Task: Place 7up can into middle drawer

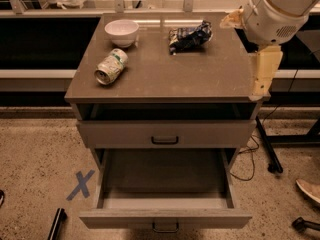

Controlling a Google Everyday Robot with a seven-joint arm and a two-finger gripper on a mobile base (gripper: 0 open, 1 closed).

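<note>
The 7up can (111, 66), silver with a green and white label, lies on its side on the left of the cabinet top (200, 74), just in front of the white bowl (122, 32). The middle drawer (165, 184) is pulled out below, its deep boxy tray empty, with a dark handle (165, 228) on its front. My gripper (263, 74) hangs at the right edge of the cabinet top, under the white arm (275, 9), far right of the can and apart from it.
A dark blue snack bag (189, 36) lies at the back middle of the top. A flat grey drawer front (165, 133) with a black handle is closed above the open drawer. A blue tape X (80, 185) marks the floor at left. Cables and stand legs (267, 154) are at right.
</note>
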